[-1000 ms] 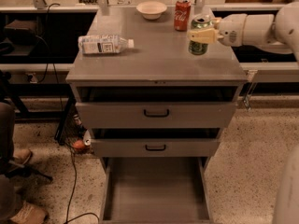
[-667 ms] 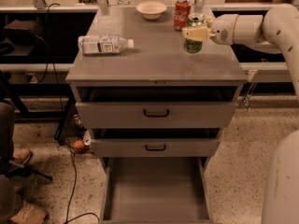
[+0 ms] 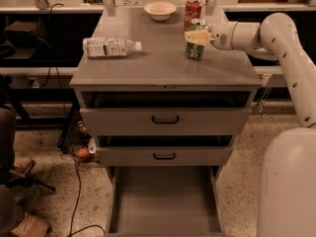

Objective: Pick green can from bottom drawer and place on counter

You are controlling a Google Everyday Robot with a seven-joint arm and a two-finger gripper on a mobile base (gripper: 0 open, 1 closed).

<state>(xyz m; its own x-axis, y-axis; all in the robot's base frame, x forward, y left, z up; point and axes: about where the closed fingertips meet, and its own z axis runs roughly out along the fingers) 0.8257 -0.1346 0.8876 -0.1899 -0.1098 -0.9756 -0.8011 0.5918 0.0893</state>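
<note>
Bottom drawer [image 3: 165,201] pulled out. Gripper [image 3: 197,37] pinches the green can [image 3: 195,51], seemingly resting near the right edge of the counter [image 3: 158,63]; Coca-Cola can [image 3: 192,11] just behind.

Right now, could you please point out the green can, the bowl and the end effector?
green can [image 3: 195,51]: camera view, lower body.
bowl [image 3: 160,15]: camera view, front wall.
end effector [image 3: 194,37]: camera view, its tip, at the can.

We count cans two: green can [image 3: 196,47] one, red can [image 3: 192,11] one. Bowl [image 3: 160,10] one. Bottle [image 3: 109,47] one. Drawers three, bottom drawer [image 3: 165,201] included. Gripper [image 3: 197,37] one, clasping green can over counter [image 3: 158,65].
</note>
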